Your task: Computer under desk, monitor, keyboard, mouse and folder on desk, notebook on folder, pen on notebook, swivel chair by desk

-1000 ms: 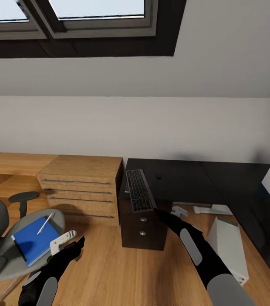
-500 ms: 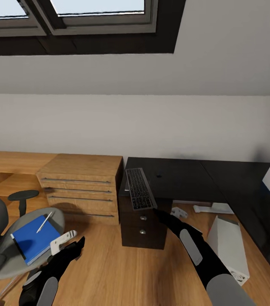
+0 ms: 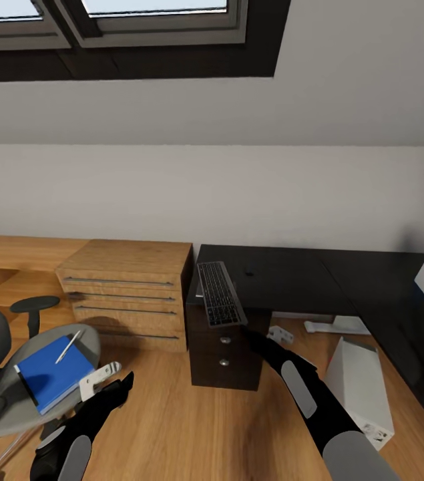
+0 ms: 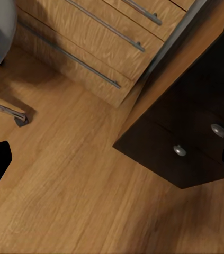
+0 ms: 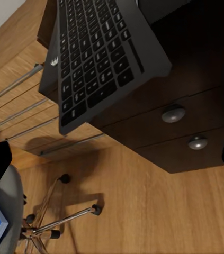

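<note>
Since a second ago your whole head view has slid a little, so the chair and its load sit slightly higher and further left in the picture, which reads as camera travel and not as the things moving; both arms hold the same pose as before.

Your keyboard [image 3: 220, 294] lies on the left end of the dark counter [image 3: 292, 280], its near end hanging out past the counter's front edge above the dark drawer unit [image 3: 224, 354], as the right wrist view shows [image 5: 98, 55]. A small dark object [image 3: 249, 272], too small to identify, sits on the counter just right of the keyboard. To the left stands a wooden drawer chest [image 3: 128, 294], touching the counter's side.

The swivel chair [image 3: 11, 394] stands well apart from the counter at the lower left, with the blue folder [image 3: 51, 374] on its seat and the pen [image 3: 69, 346] lying on top. A white part of your left gripper shows just beside the seat's edge.

A white computer case [image 3: 362, 387] lies tilted on the floor under the counter's right part.

Your right arm reaches forward and up, its right claw [image 3: 255, 337] just below the keyboard's overhanging end; its fingers spread wide in the wrist view, holding nothing.
</note>
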Motion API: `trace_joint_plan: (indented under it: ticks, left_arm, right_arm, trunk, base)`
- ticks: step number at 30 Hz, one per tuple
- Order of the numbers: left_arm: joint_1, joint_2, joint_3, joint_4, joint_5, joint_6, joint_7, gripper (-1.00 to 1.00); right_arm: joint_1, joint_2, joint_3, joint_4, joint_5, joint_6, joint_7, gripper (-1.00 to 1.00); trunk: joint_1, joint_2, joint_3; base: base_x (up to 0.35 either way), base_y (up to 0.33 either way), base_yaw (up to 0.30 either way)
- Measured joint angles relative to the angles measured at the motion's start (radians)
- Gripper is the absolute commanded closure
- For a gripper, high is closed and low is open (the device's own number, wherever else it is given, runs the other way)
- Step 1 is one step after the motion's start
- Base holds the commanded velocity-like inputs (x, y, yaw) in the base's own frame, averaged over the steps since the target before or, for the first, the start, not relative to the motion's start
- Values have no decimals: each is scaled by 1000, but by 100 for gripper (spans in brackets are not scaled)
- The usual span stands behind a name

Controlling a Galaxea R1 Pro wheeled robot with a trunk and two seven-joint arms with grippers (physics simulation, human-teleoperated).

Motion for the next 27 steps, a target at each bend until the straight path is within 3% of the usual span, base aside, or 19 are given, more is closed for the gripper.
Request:
trace_joint_plan:
  ticks: [10,15,19,20,22,23,24,27]
  left_arm:
    - [0,0,-2,0,0,0,0,-100]
    - [0,0,-3,0,0,0,1,-100]
    - [0,0,-3,0,0,0,1,-100]
    - [0,0,-3,0,0,0,1,-100]
    - [0,0,-3,0,0,0,1,-100]
    - [0,0,-3,0,0,0,1,-100]
    - [0,0,-6,0,0,0,1,-100]
    - [0,0,-19,0,0,0,2,-100]
  right_arm:
    - [13,-2,1,10,1,-1,23,-100]
    - [17,-6,-4,59,0,-2,175,-100]
    - [18,-13,-34,112,2,-4,366,-100]
    - [18,-14,-91,158,3,-5,460,-100]
    - [18,-16,-131,186,1,-7,507,-100]
    - [18,-16,-174,211,-1,-7,551,-100]
    - [18,-15,-260,248,-2,-6,637,-100]
    - [18,-10,-346,270,-4,-5,712,-100]
  trunk:
    - [38,-70,-31]
    - [58,-105,-47]
    - [73,-133,-60]
    - [77,-140,-63]
    - [84,-154,-69]
    - [88,-161,-72]
    - [92,-168,-75]
    - [104,-189,-85]
  base:
    - [0,0,0]
    - [0,0,0]
    - [0,0,0]
    - [0,0,0]
    - [0,0,0]
    - [0,0,0]
    - [0,0,0]
    - [0,0,0]
